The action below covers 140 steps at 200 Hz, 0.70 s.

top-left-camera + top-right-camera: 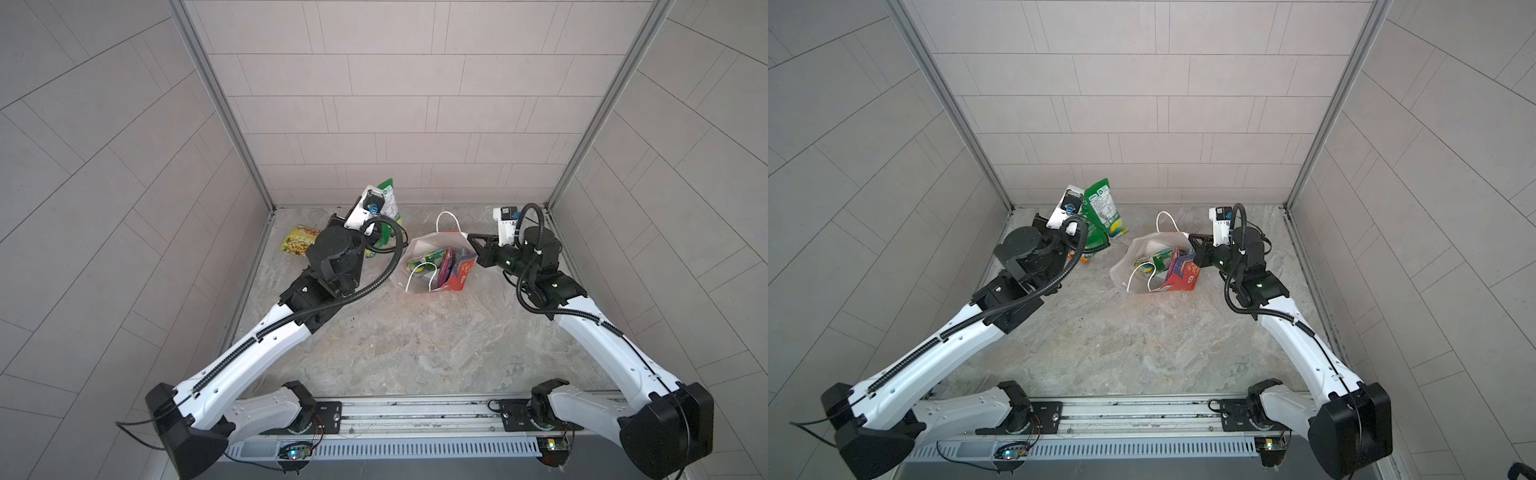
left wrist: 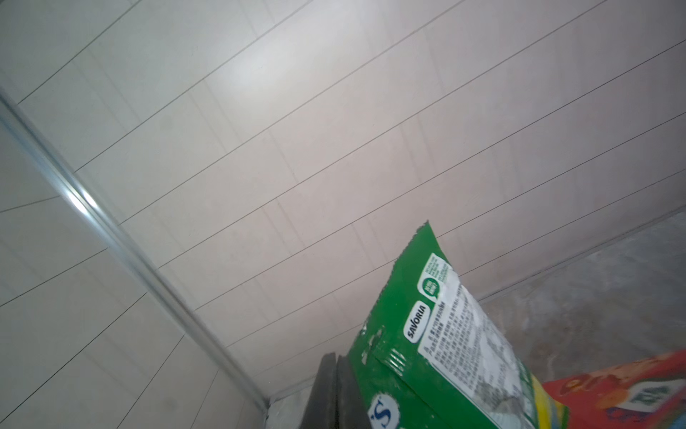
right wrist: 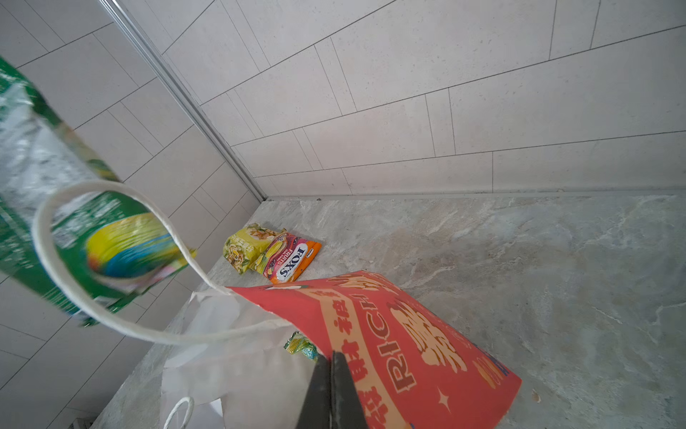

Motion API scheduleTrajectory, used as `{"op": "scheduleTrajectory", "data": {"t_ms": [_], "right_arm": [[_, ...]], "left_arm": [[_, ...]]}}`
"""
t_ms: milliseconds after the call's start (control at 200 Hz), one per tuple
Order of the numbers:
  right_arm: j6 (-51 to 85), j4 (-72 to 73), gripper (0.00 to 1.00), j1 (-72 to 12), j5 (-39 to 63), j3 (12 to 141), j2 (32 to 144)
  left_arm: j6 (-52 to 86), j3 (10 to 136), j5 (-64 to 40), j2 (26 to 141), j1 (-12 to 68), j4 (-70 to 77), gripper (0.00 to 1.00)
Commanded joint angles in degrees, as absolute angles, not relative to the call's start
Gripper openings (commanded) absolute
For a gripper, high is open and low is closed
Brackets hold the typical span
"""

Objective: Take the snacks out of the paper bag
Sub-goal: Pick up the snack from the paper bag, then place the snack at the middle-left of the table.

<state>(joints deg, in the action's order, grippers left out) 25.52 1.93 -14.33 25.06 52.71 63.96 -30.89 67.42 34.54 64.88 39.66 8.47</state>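
Observation:
The red paper bag [image 1: 456, 279] [image 1: 1183, 281] stands open at the middle back of the table, its white inside showing. My right gripper [image 3: 330, 371] [image 1: 470, 238] is shut on the bag's rim [image 3: 371, 323]. Inside lie a green packet [image 1: 428, 258], a purple one [image 1: 446, 259] and a teal one [image 1: 462, 253]. My left gripper [image 2: 336, 386] is shut on a green FOX'S packet [image 2: 427, 334] [image 1: 388, 203] and holds it up in the air left of the bag. A yellow packet [image 1: 299, 243] [image 3: 247, 247] and a pink-orange FOX'S packet [image 3: 293, 260] lie on the table at the back left.
Tiled walls [image 1: 374, 104] close the table on three sides, with metal corner posts [image 1: 224, 108]. The bag's white cord handles [image 1: 446, 220] [image 3: 111, 315] loop up at its mouth. Both arm bases sit on a rail [image 1: 415, 415] at the front edge.

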Motion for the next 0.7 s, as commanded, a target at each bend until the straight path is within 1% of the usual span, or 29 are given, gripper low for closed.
{"op": "scheduleTrajectory", "data": {"t_ms": [0, 210, 270, 340, 390, 440, 545, 695], "right_arm": [[25.8, 1.9, 0.0, -13.9, 24.2, 52.8, 63.1], [26.4, 2.3, 0.0, -13.7, 23.4, 52.0, 63.0], [26.5, 2.3, 0.0, -13.7, 23.2, 51.7, 63.0], [26.6, 2.3, 0.0, -13.6, 23.2, 50.9, 62.8], [26.8, 2.9, 0.0, -13.6, 23.1, 50.2, 62.5], [26.5, 2.5, 0.0, -13.5, 22.7, 50.0, 62.5], [26.2, 2.1, 0.0, -13.4, 22.1, 49.9, 62.4], [26.3, 2.4, 0.0, -13.5, 21.7, 49.5, 62.4]], "left_arm": [[-26.4, 68.1, 40.5, 65.5, 33.4, 7.8, 0.0], [-25.9, 61.7, 39.5, 70.3, 23.7, 8.9, 0.0], [-27.0, 58.5, 36.6, 70.6, 21.2, 11.4, 0.0], [-28.5, 53.9, 30.9, 70.2, 18.9, 15.0, 0.0], [-29.3, 50.0, 29.5, 70.2, 17.7, 19.9, 0.0], [-29.7, 47.4, 29.8, 70.7, 16.3, 22.5, 0.0], [-31.5, 45.6, 32.2, 72.8, 13.8, 23.0, 0.0], [-35.1, 41.4, 38.0, 75.3, 13.1, 30.7, 0.0]]}}
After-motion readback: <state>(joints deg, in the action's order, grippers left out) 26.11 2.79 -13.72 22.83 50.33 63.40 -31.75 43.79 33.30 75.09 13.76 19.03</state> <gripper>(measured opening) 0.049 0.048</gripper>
